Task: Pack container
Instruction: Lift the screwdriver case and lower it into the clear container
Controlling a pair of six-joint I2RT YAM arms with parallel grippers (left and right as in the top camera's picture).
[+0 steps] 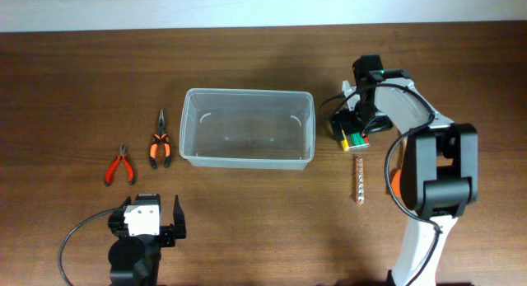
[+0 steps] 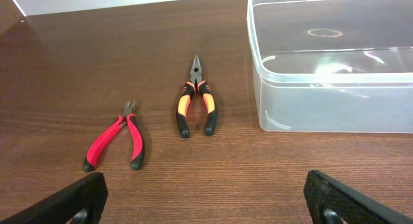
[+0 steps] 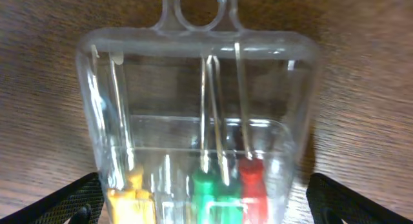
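Note:
A clear plastic container (image 1: 188, 129) stands open at the table's middle and looks empty; it also shows in the left wrist view (image 2: 322, 108). My right gripper (image 1: 356, 128) is to its right, open, with a finger on each side of a clear screwdriver case (image 3: 200, 121) holding yellow, green and red handles; the case (image 1: 355, 140) lies on the table. In the right wrist view my right gripper (image 3: 206, 204) straddles the case's lower end. My left gripper (image 1: 151, 216) is open and empty near the front edge (image 2: 206, 199).
Orange-black needle-nose pliers (image 1: 160, 146) (image 2: 195, 104) and red pliers (image 1: 120, 165) (image 2: 116, 141) lie left of the container. A metal bit strip (image 1: 360, 179) lies in front of the case. An orange object (image 1: 394, 183) is partly hidden by the right arm.

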